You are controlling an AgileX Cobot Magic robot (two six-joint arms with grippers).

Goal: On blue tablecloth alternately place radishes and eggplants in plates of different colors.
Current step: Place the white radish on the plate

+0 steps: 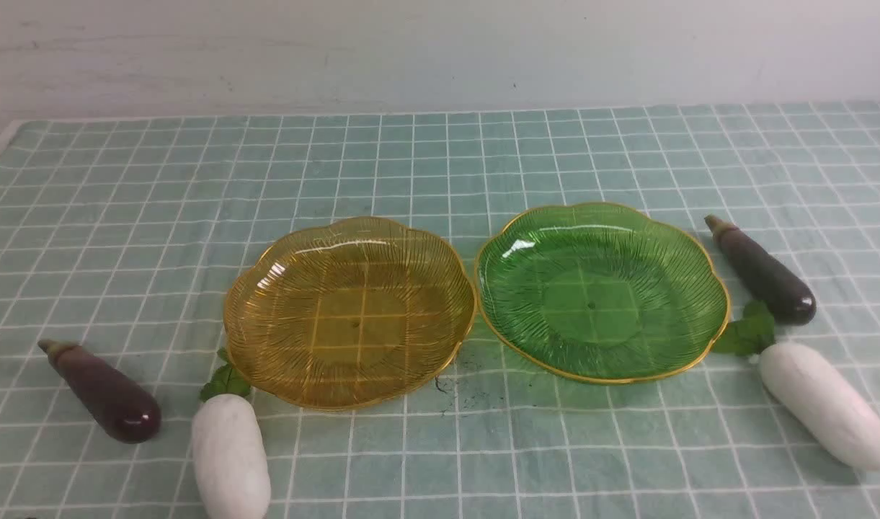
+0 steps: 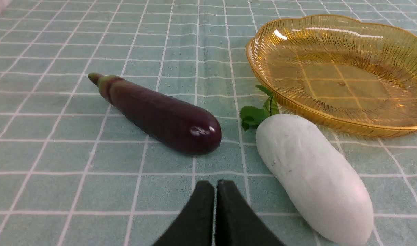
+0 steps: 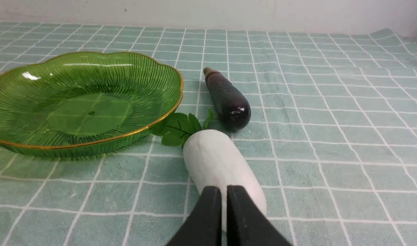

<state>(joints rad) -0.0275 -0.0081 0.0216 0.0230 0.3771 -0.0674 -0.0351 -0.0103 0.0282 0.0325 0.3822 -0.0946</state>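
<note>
On the blue tablecloth (image 1: pixel 440 158) covering the bench, both plates are empty. The amber plate (image 1: pixel 267 288) sits left of centre and the green plate (image 1: pixel 699 288) right of centre, with their rims almost meeting.

At the near left, the left radish (image 1: pixel 230 454) lies roughly near to far. Its leaves are at the far end, just beside the amber rim. The left eggplant (image 1: pixel 101 393) lies further left and apart from it, slanted, with the stem at far left.

The left fingers (image 2: pixel 211 194) are pressed together and hold nothing. They aim at the bare cloth between these two vegetables, so either one would need a sideways shift as well as an opening.

On the right, the right radish (image 1: pixel 825 404) slants from leaves against the green rim down to a blunt end at near right. The right eggplant (image 1: pixel 764 270) lies beyond it on a similar slant, its rounded end close to the leaves.

The right fingers (image 3: pixel 218 201) are likewise closed and empty. They sit just short of this radish's blunt end and roughly in line with its length, so I judge the right arm better placed for a first pick, though gripping across the body would probably mean turning the wrist.

Each vegetable has only a short way inward to its nearest plate. The leaves crowd both rims, and the cloth beyond the plates lies open.
</note>
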